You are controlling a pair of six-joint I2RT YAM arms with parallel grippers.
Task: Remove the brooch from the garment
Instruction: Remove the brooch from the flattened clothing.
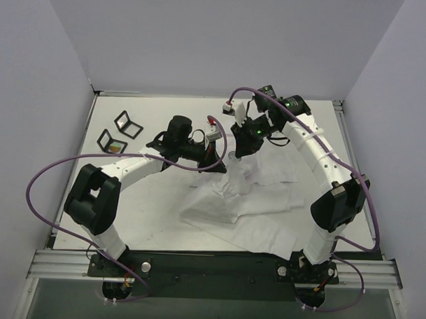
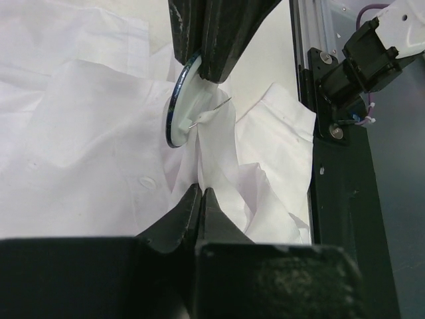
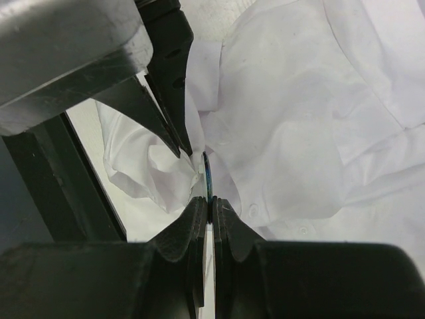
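Left wrist view gives the clearest look: the brooch [image 2: 179, 109], a round flat disc with a dark rim and pale back, stands on edge at 12 o'clock from the left gripper [image 2: 201, 199]. The right gripper [image 2: 201, 66] clamps its upper edge, 2 fingers closed across the disc. The left gripper's own 2 fingers are pressed together on a fold of the garment [image 2: 86, 153] just below the disc, so cloth runs taut between the 2 claws. A thin wire pin [image 2: 216, 109] shows at 3 o'clock of the disc, threaded through a pinch of fabric; whether its clasp is undone I cannot tell. Seen from the top external view, the shirt lies crumpled on the table [image 1: 152, 206] toward 5 o'clock of centre, raised to a peak where both claws meet. The brooch looks rigid and light, with a smooth rim that could slip, so gripping across its faces suits it. The fabric is thin and soft and likely to snag or tear at the pin, so it is best held close beside the pin and drawn along the pin's line.
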